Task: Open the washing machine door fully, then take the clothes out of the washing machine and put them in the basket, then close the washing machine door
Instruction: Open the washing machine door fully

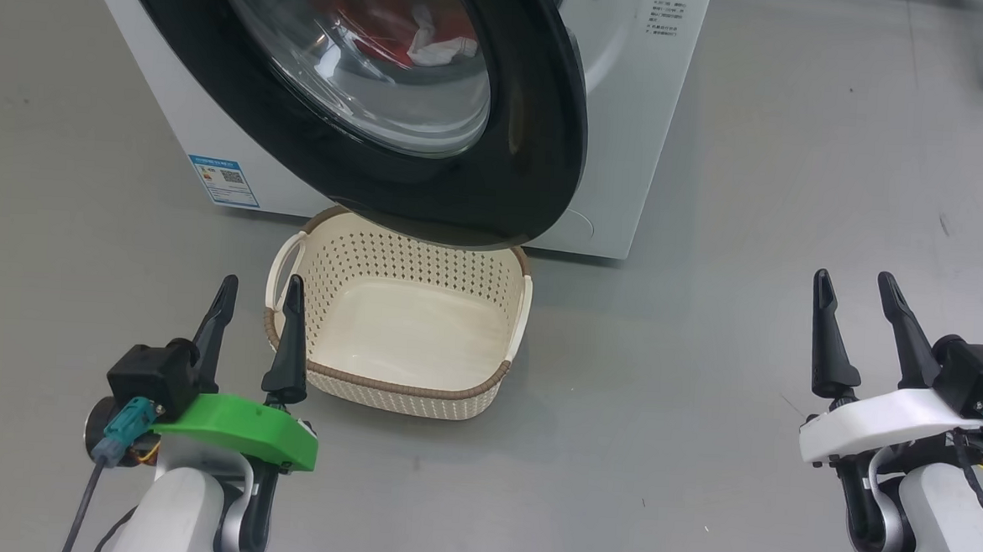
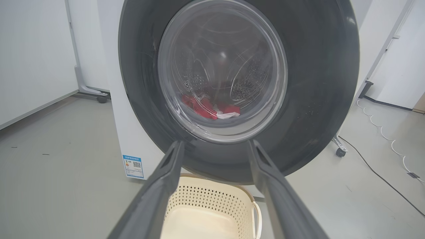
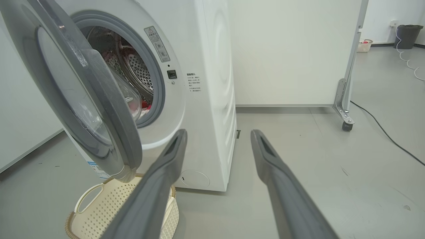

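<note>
The washing machine stands at my 12 o'clock, a big white box on the grey floor. I judge it too heavy to shift when I pull on it.

Its door is partly open and hangs out over the far rim of the basket. The door looks stiff, weighty and glossy, so my fingers could slip on its face. I would hook behind the free edge, at the door's 3 o'clock, and swing it wide on its hinge. I would stay off the bulging glass, which looks fragile.

The basket sits on the floor just in front of the machine, between my two tools and nearer the left one. It holds nothing and looks light enough to slide if I bump it.

The clothes lie low in the drum, red with a bit of white. They should be soft, limp and light, so I would pinch a raised fold.

My left tool is at 7 o'clock and my right tool at 4 o'clock. Both have their fingers apart and hold nothing.

A blue label with a square code sits low on the machine at 10 o'clock. A warning sticker and some printed lines sit beside the opening. I cannot read any of the writing.
</note>
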{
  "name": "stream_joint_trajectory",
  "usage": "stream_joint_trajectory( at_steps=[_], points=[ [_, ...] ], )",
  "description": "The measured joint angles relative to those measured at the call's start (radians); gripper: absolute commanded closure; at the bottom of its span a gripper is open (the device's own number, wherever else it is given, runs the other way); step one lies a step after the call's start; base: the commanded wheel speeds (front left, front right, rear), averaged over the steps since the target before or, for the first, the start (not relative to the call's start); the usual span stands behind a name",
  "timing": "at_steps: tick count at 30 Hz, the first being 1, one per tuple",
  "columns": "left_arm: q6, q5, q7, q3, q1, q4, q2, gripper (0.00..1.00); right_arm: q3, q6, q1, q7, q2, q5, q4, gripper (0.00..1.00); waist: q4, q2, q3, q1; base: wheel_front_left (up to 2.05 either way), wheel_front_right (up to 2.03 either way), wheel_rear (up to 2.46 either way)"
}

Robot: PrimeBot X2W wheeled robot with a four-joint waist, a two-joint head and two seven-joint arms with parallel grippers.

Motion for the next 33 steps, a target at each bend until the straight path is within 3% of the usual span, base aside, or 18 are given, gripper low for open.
stream_joint_trajectory(
  at_steps=[33],
  points=[
    [-0.001,0.000,0.000,0.000,0.013,0.000,0.000,0.00,-0.026,-0.014,0.049,-0.003,0.011,-0.011,-0.060,0.00,0.008,0.0000,-0.003,0.0000,0.00,0.00,0.00]
  ],
)
